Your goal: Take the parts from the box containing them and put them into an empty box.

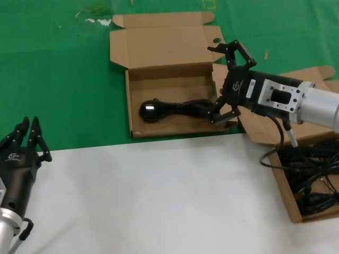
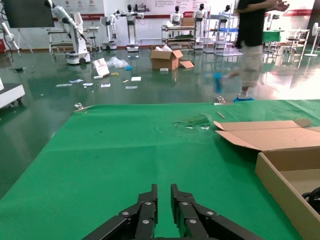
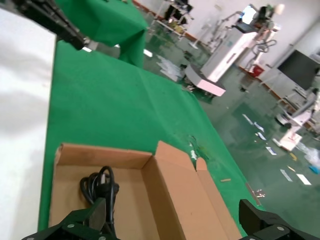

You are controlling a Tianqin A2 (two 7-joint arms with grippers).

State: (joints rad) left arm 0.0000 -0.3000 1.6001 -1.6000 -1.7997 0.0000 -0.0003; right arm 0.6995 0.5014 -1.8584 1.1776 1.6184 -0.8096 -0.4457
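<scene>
The shallow cardboard box (image 1: 128,100) with its lid folded back sits on the green cloth and holds one coiled black cable (image 1: 175,109) with its plug at the left. My right gripper (image 1: 214,84) hangs open over that box's right wall, one finger close to the cable's end, with nothing between the fingers. In the right wrist view the cable (image 3: 97,186) lies beside the near finger, and the gripper (image 3: 175,220) spans the box wall (image 3: 165,190). The box containing the parts (image 1: 283,193) stands at the right edge, full of black cables (image 1: 315,177). My left gripper (image 1: 29,138) is parked at the lower left, shut.
A white tabletop (image 1: 159,196) fills the front; green cloth (image 1: 53,69) covers the back. The middle box's open lid (image 1: 159,45) lies flat behind it. In the left wrist view my gripper (image 2: 163,192) faces open green cloth, with the box's corner (image 2: 285,185) to one side.
</scene>
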